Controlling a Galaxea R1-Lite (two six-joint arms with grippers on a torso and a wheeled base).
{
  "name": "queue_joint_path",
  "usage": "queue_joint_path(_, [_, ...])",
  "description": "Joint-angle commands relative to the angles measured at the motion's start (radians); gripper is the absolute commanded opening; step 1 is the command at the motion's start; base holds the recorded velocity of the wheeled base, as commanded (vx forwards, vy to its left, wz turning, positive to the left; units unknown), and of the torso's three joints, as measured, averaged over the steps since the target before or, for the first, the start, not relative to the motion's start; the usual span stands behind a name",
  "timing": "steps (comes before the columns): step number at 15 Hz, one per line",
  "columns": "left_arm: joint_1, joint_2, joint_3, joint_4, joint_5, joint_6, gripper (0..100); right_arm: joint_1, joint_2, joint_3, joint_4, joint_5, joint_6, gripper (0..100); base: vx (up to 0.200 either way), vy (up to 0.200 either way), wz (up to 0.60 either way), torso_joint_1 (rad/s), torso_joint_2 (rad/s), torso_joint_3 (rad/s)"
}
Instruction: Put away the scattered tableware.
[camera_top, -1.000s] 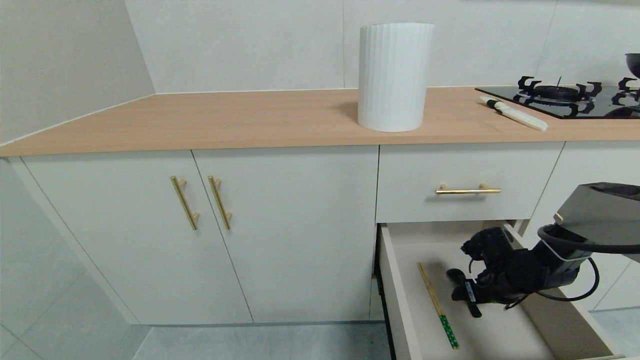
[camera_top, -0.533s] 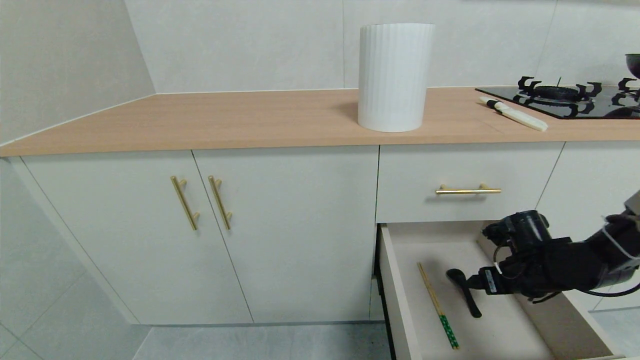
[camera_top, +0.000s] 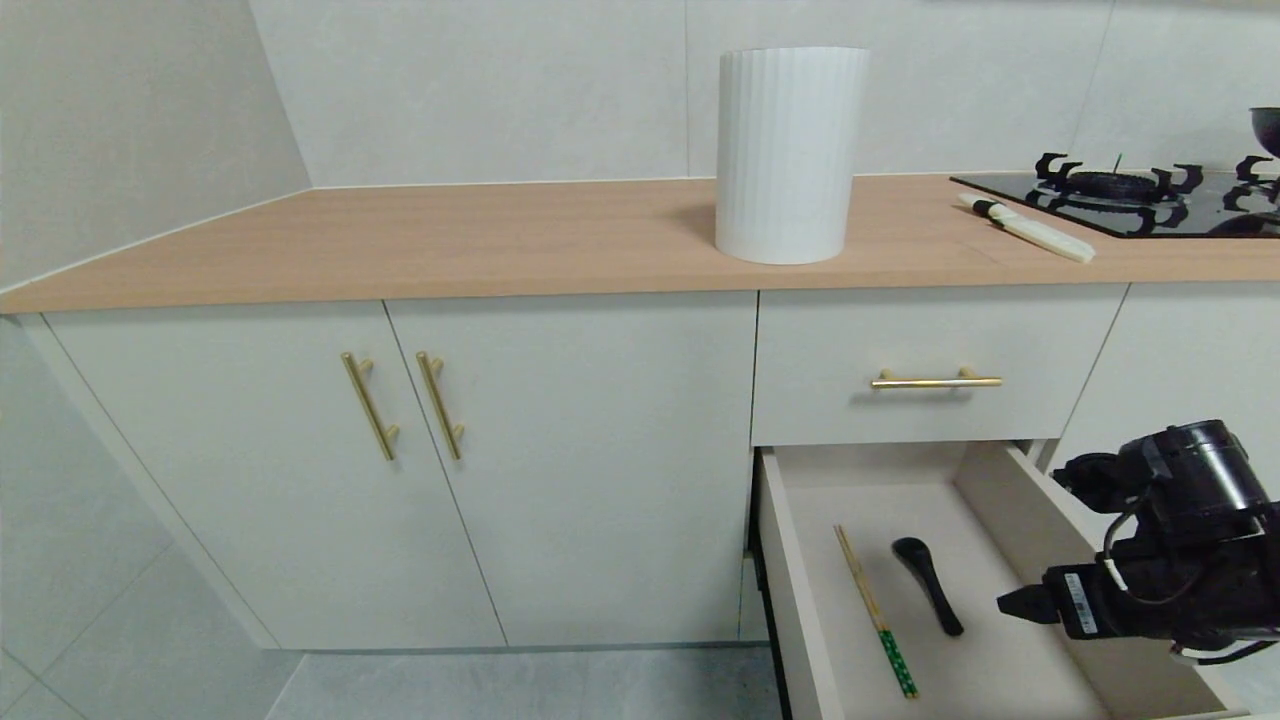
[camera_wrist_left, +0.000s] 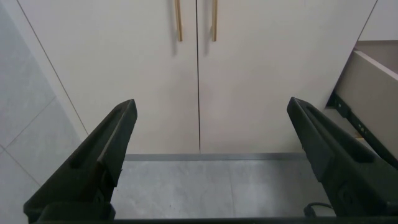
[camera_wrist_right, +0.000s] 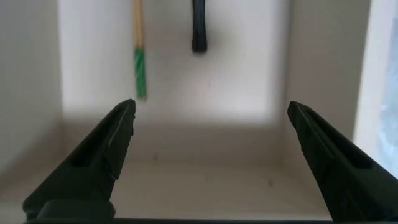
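Observation:
The lower drawer (camera_top: 792, 590) stands pulled out. On its floor lie a pair of wooden chopsticks with green ends (camera_top: 876, 610) and, beside them, a black spoon (camera_top: 928, 584). My right gripper (camera_top: 1008, 606) hovers over the drawer's right wall, open and empty. Its wrist view looks down into the drawer (camera_wrist_right: 186, 180) at the chopsticks (camera_wrist_right: 139, 62) and the spoon's handle (camera_wrist_right: 199, 28), with the gripper (camera_wrist_right: 208, 155) spread wide. My left gripper (camera_wrist_left: 208, 162) is open and empty, low in front of the cabinet doors (camera_wrist_left: 199, 74).
On the wooden counter (camera_top: 480, 235) stand a tall white ribbed cylinder (camera_top: 790, 155) and a white utensil with a black band (camera_top: 1026, 228), next to a black gas hob (camera_top: 1130, 195). A closed drawer with a gold handle (camera_top: 935, 380) sits above the pulled-out one.
My right gripper has drawn back out of the drawer toward its right wall, leaving the black spoon lying beside the chopsticks. The spoon and chopsticks have not moved.

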Motion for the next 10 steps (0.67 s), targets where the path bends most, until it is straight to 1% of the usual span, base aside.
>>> queue_joint_path(1, [0.000,0.000,0.000,0.000,0.001,0.000,100,-0.001,-0.149,-0.032,0.103,0.048,-0.007,100,0.000,0.000,0.00,0.000,0.00,0.000])
queue_joint_path(2, [0.000,0.000,0.000,0.002,0.001,0.000,100,0.002,-0.182,-0.049,0.169,0.075,-0.010,100,0.000,0.000,0.00,0.000,0.00,0.000])
queue_joint_path(3, [0.000,0.000,0.000,0.000,0.001,0.000,100,0.002,-0.194,-0.051,0.184,0.080,-0.017,100,0.000,0.000,0.00,0.000,0.00,0.000])
queue_joint_path(10, [0.000,0.000,0.000,0.000,0.001,0.000,100,0.004,-0.200,-0.045,0.186,0.080,-0.034,100,0.000,0.000,0.00,0.000,0.00,0.000])
